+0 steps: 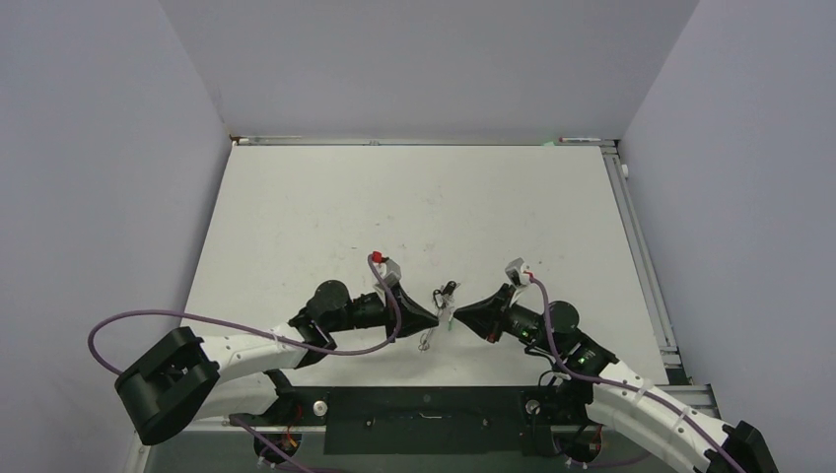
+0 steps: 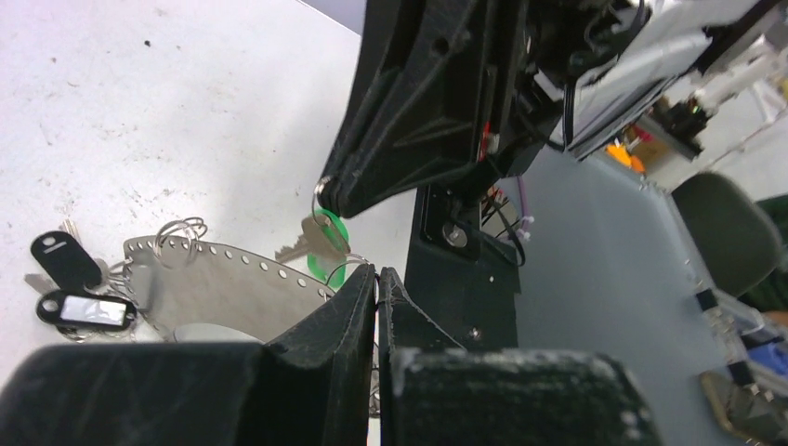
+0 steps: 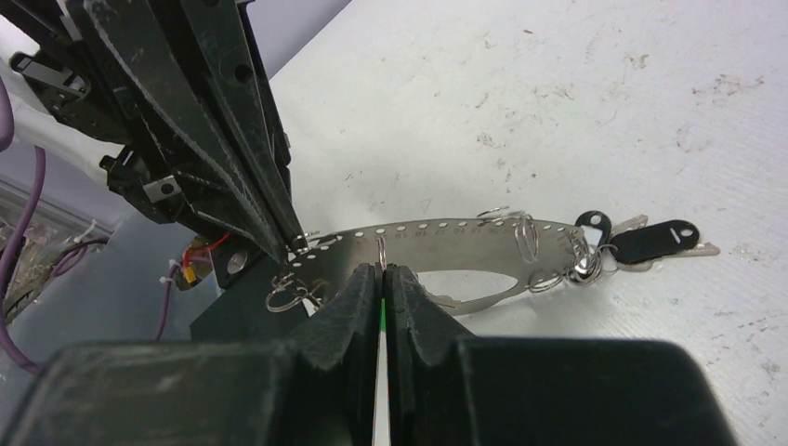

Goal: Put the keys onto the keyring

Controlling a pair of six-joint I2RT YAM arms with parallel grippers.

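Mid-table, the left gripper [image 2: 376, 275] clamps 1 end of the perforated keyring [image 2: 232, 265] while the right gripper [image 3: 383, 269] pinches the green key [image 2: 327, 232]; any misalignment could probably slip either thin grip.

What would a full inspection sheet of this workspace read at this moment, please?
Surface: white table, scuffed, speckled with dark marks.
Job's things: keyring, a perforated metal band, one end in the left gripper; green-headed key hanging at the tip of the right gripper; dark-tagged keys at the band's far end.
Clutter: nothing seen.
Grippers: left gripper shut on the keyring; right gripper shut on the green-headed key's small ring.
Cables: purple cables loop off both arms.
Surroundings: grey walls on three sides.
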